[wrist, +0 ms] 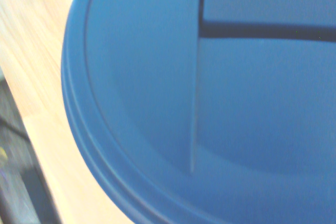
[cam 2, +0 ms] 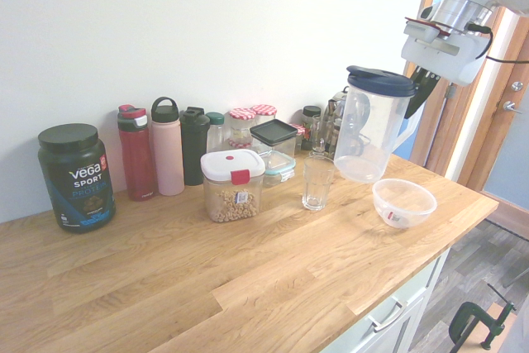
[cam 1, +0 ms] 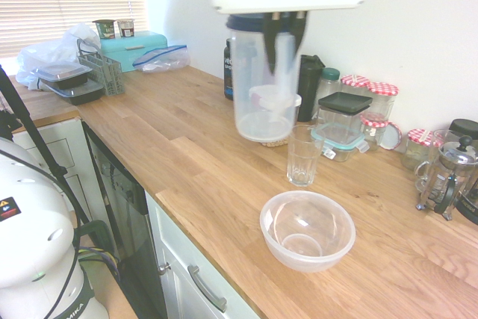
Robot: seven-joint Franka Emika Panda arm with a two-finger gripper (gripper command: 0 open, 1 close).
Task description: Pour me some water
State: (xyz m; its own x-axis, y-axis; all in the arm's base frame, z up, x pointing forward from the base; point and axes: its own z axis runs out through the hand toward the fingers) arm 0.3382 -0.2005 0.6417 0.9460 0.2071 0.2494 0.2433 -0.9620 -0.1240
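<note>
A clear plastic pitcher point(cam 1: 260, 80) point(cam 2: 372, 130) with a dark blue lid point(cam 2: 380, 81) point(wrist: 210, 103) hangs upright above the counter. My gripper point(cam 1: 282, 39) point(cam 2: 423, 88) is shut on its handle. A clear drinking glass point(cam 1: 303, 155) point(cam 2: 317, 183) stands on the wooden counter just below and beside the pitcher. Whether the pitcher holds water I cannot tell. The wrist view is filled by the blue lid, with a strip of counter beside it.
A clear plastic bowl point(cam 1: 307, 229) point(cam 2: 403, 202) sits near the counter's front edge. Behind the glass stand a chickpea container point(cam 2: 233, 185), a black-lidded box point(cam 1: 343, 121), jars point(cam 1: 381, 98), bottles point(cam 2: 167, 146), a protein tub point(cam 2: 76, 175) and a French press point(cam 1: 448, 177).
</note>
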